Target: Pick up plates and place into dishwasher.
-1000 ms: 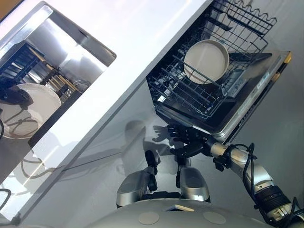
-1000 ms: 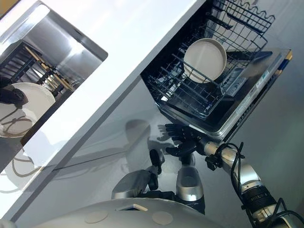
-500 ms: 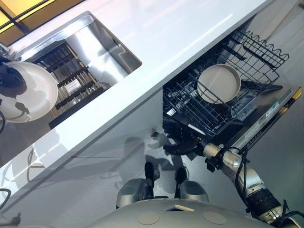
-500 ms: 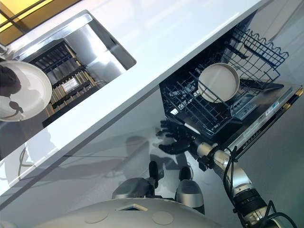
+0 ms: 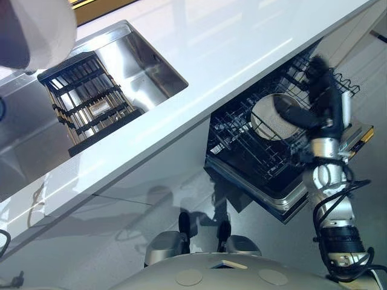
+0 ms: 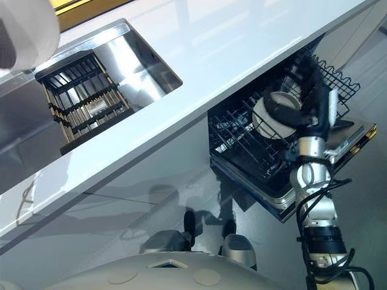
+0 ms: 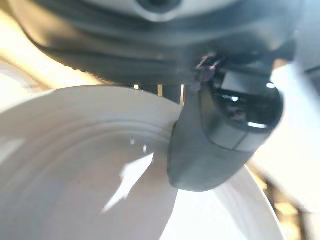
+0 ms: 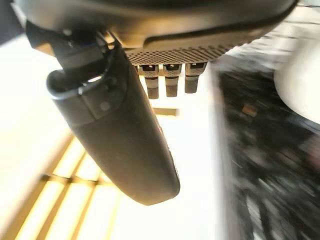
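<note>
A white plate (image 5: 42, 27) hangs above the sink (image 5: 145, 66) at the far upper left, held up by my left hand (image 5: 13, 53). In the left wrist view the thumb (image 7: 220, 135) presses on the plate's (image 7: 90, 190) rim. A beige plate (image 5: 269, 121) lies flat in the lower rack (image 5: 242, 145) of the open dishwasher. My right hand (image 5: 320, 84) is raised in front of that rack, close to the beige plate, empty, with its thumb (image 8: 125, 145) straight.
A dark slatted rack (image 5: 87, 103) sits inside the steel sink. The white counter (image 5: 242, 42) runs diagonally above the dishwasher. The dishwasher door (image 5: 284, 202) lies open below the rack, next to my right forearm.
The view has shifted. My right hand rose from below the dishwasher door to in front of the rack. My left hand lifted the white plate higher, toward the upper left corner.
</note>
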`<state>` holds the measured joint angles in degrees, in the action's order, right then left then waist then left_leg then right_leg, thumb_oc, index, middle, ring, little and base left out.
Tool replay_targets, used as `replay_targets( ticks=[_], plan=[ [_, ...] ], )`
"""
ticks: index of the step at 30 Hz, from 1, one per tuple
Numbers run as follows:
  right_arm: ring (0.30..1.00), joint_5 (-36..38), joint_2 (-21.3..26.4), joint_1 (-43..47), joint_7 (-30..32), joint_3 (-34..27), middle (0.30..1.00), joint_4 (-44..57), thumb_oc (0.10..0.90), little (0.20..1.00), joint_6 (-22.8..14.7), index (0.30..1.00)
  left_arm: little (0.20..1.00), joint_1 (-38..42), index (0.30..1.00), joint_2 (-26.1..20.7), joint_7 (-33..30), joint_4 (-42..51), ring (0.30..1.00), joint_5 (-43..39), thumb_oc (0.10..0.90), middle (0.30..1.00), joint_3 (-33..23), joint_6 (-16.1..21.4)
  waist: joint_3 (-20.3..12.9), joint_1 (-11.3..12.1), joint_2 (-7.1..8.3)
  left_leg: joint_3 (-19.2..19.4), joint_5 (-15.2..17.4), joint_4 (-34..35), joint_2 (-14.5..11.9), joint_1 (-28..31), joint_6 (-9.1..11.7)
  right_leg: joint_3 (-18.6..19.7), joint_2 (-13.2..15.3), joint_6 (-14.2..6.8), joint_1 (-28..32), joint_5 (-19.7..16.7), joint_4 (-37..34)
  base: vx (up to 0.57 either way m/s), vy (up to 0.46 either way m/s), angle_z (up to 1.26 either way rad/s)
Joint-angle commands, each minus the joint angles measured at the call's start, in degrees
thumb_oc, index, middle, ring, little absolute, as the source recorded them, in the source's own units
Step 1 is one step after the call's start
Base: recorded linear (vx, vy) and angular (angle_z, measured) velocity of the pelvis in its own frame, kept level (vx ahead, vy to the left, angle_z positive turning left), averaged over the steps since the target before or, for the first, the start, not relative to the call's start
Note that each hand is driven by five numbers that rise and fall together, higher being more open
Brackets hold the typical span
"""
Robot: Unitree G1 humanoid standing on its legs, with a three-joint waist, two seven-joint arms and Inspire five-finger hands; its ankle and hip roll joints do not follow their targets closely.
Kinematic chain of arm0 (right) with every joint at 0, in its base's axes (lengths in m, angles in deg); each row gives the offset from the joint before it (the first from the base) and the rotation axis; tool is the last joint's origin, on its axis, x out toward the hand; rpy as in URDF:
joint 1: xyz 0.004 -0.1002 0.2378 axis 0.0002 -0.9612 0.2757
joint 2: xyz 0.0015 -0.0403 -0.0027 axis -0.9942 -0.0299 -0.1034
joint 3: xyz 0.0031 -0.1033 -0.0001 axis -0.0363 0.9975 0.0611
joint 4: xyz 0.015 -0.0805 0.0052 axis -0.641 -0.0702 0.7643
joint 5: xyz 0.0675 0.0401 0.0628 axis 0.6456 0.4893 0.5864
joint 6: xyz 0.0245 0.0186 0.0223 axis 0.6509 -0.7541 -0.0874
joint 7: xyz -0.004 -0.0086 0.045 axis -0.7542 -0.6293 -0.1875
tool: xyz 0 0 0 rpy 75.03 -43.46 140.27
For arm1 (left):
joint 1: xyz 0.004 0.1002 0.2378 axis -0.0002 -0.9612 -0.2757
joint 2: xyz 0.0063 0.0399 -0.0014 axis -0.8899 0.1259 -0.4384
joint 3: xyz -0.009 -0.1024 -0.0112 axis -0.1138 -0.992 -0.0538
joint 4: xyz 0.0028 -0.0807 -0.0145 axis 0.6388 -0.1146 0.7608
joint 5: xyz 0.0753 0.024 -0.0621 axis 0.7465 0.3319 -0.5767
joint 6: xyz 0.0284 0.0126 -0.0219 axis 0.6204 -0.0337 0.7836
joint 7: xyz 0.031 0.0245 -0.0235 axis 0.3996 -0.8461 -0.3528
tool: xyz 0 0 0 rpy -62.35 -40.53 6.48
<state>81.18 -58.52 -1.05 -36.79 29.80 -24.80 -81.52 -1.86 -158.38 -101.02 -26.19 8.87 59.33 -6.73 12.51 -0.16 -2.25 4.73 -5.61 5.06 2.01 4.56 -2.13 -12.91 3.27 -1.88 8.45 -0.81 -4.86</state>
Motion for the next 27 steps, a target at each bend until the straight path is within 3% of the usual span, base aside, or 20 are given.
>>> replay_targets(
  ticks=[1, 4, 7, 10, 12, 13, 19, 27],
  plan=[
    [0.9, -0.2, 5.9, 7.5, -5.2, -0.2, 0.9, 10.5, 0.8, 0.9, -8.1, 0.9, 0.2, 3.2, 0.3, 1.9, -9.2, 2.7, 0.3, 8.7, 0.1, 0.3, -5.4, 3.8, -8.6, -0.3, -2.63, 1.8, 9.5, -0.4, 0.7, 5.0, 1.1, 0.3, -2.1, -1.6, -2.3, 7.9, 8.0, 0.01, -0.012, -0.05],
    [0.9, 7.8, 6.2, 11.7, -12.1, 2.0, 0.9, 13.3, 0.8, 0.9, -5.1, 0.9, 0.2, 4.4, 0.3, 4.4, -11.3, 5.4, 0.3, 12.0, 0.1, 0.3, -3.8, 5.6, -9.1, -0.2, -2.25, 1.6, 9.5, -0.5, 0.8, 5.3, 1.4, 0.4, -2.3, -1.3, -1.9, 8.0, 8.0, 0.0, -0.005, -0.01],
    [0.9, 14.4, 4.6, 14.8, -18.9, 5.9, 0.9, 15.2, 0.8, 0.9, 0.4, 0.9, 0.2, 5.1, 0.3, 8.4, -12.5, 7.6, 0.3, 13.0, 0.1, 0.3, -0.9, 7.3, -9.5, 0.1, -1.66, 1.4, 9.5, -0.7, 0.9, 5.4, 1.6, 0.3, -2.3, -1.1, -1.5, 8.0, 7.8, 0.0, -0.01, 0.01],
    [0.9, 15.2, 2.9, 18.2, -19.8, 10.2, 0.9, 15.7, 0.8, 0.9, 3.3, 0.9, 0.2, 6.2, 0.3, 12.8, -12.6, 9.3, 0.3, 13.0, 0.1, 0.3, 2.9, 8.3, -9.9, 0.6, -0.99, 1.0, 9.5, -1.1, 1.0, 5.4, 1.5, 0.1, -2.3, -0.8, -1.1, 8.1, 7.7, 0.01, -0.035, 0.06],
    [0.9, 11.7, 0.6, 21.0, -17.2, 13.3, 0.9, 14.5, 0.8, 0.9, 2.0, 0.9, 0.2, 6.8, 0.3, 17.9, -14.5, 9.8, 0.3, 12.9, 0.1, 0.3, 6.5, 9.7, -10.1, 1.1, -0.39, 0.7, 9.6, -1.3, 1.0, 5.5, 1.4, 0.0, -2.5, -0.7, -0.6, 8.1, 7.6, 0.02, -0.044, 0.03],
    [0.9, 11.6, 0.5, 21.1, -17.1, 13.5, 0.9, 14.4, 0.8, 0.9, 1.8, 0.9, 0.2, 6.8, 0.3, 18.2, -14.7, 9.9, 0.3, 12.9, 0.1, 0.3, 6.6, 9.8, -10.1, 1.1, -0.38, 0.6, 9.6, -1.3, 1.0, 5.5, 1.4, 0.0, -2.5, -0.7, -0.6, 8.1, 7.5, 0.02, -0.041, 0.03],
    [0.9, 4.3, -5.4, 21.0, -14.8, 17.5, 0.9, 13.9, 0.8, 0.9, -0.5, 0.9, 0.2, 1.2, 0.3, 32.3, -15.6, 13.6, 0.3, 13.9, 0.1, 0.3, 9.5, 14.1, -9.9, 1.7, 0.53, -0.1, 9.5, -1.4, 1.0, 5.7, 1.3, 0.2, -2.8, -0.5, -0.1, 7.9, 7.2, 0.01, -0.016, 0.05],
    [0.9, 1.8, -7.4, 20.4, -10.9, 20.3, 0.9, 10.5, 0.8, 0.9, -0.5, 0.9, 0.2, -0.9, 0.3, 38.9, -11.8, 13.8, 0.3, 13.3, 0.1, 0.3, 15.5, 16.9, -9.2, 1.7, 1.02, 0.1, 9.6, -1.7, 0.9, 5.9, 1.0, 0.4, -3.1, -0.4, 0.2, 7.9, 7.5, 0.01, -0.001, -0.01]
  ],
)
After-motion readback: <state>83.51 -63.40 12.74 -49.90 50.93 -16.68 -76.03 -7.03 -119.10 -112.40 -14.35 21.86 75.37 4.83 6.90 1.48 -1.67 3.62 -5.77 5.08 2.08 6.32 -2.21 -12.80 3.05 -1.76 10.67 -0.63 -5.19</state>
